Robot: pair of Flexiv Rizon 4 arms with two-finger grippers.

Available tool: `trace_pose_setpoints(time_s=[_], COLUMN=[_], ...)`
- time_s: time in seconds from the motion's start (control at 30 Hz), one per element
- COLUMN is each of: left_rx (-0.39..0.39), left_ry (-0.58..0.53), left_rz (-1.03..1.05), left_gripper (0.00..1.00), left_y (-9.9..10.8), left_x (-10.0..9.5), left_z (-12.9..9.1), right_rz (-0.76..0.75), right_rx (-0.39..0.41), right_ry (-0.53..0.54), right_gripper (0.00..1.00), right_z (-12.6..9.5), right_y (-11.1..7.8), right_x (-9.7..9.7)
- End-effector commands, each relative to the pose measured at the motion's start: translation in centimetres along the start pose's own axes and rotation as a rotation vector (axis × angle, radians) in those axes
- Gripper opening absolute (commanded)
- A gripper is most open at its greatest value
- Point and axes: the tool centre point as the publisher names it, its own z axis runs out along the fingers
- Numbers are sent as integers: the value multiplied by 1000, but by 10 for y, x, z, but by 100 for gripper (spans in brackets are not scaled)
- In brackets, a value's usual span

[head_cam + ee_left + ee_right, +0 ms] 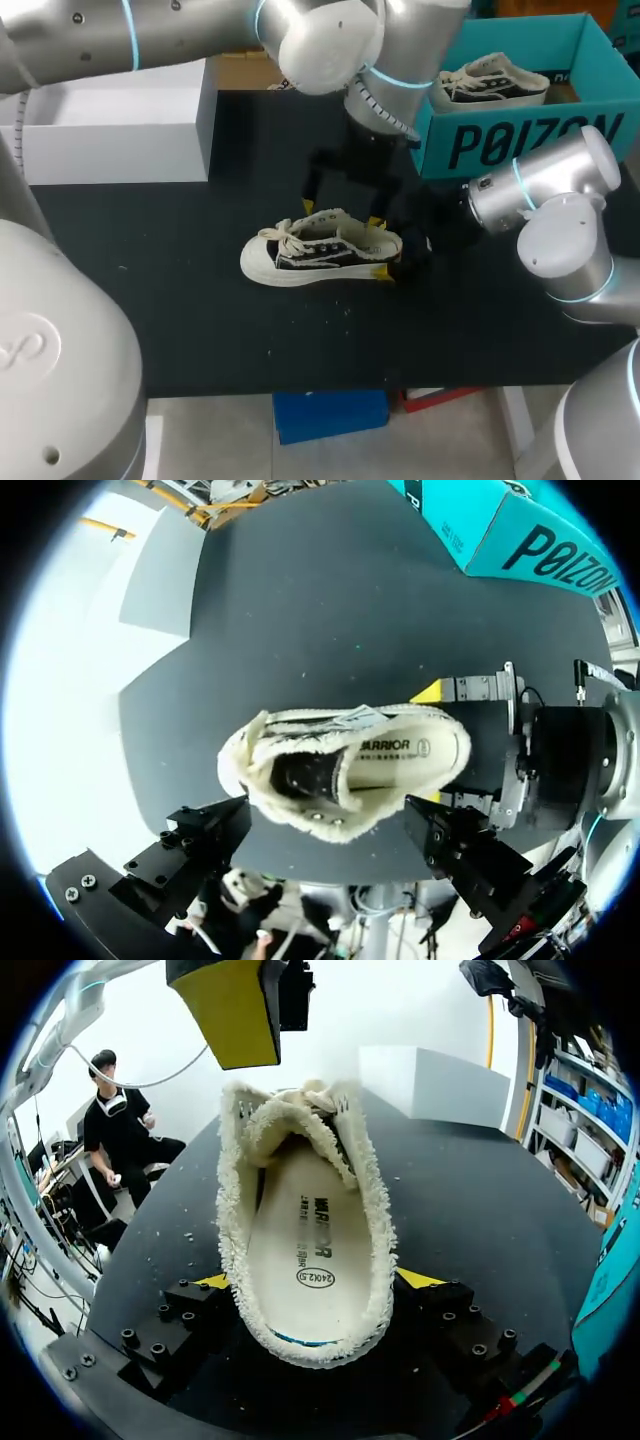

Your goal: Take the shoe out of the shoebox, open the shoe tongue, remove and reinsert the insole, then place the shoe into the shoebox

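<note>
Box (110, 120): white, at the far left of the black table (150, 260); well apart from the shoe
Left gripper (342, 213): hangs just above the shoe's opening, pointing down; its fingers are spread wide, one toward the laces, one toward the heel, gripping nothing
Shoe (320, 252): out of the shoebox, upright on its sole near the table's middle; toe toward the white box, heel toward the right arm; fuzzy cream collar, dark sides, white laces
Insole (300, 1250): lies flat inside the shoe, pale, with print on it
Right gripper (316, 1280): low at the heel; the two yellow tips press the heel from both sides, so it grips the shoe
Shoebox (520, 140): teal, open, at the far right corner; a second shoe (495, 80) sits inside it
</note>
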Motion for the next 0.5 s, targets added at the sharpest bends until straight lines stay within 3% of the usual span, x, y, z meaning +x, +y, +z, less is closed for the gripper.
trace_pose_setpoints(time_s=[0.03,0.5], left_rx=[20,37], left_ry=[-36,-102], left_rz=[-3,6], left_gripper=[100,100], left_y=[4,-9], left_x=[11,13], left_z=[12,40], right_rz=[2,2], right_rx=[3,3], right_ry=[-1,-1], right_gripper=[0,0], right_z=[2,2], right_y=[1,1], right_x=[-1,-1])
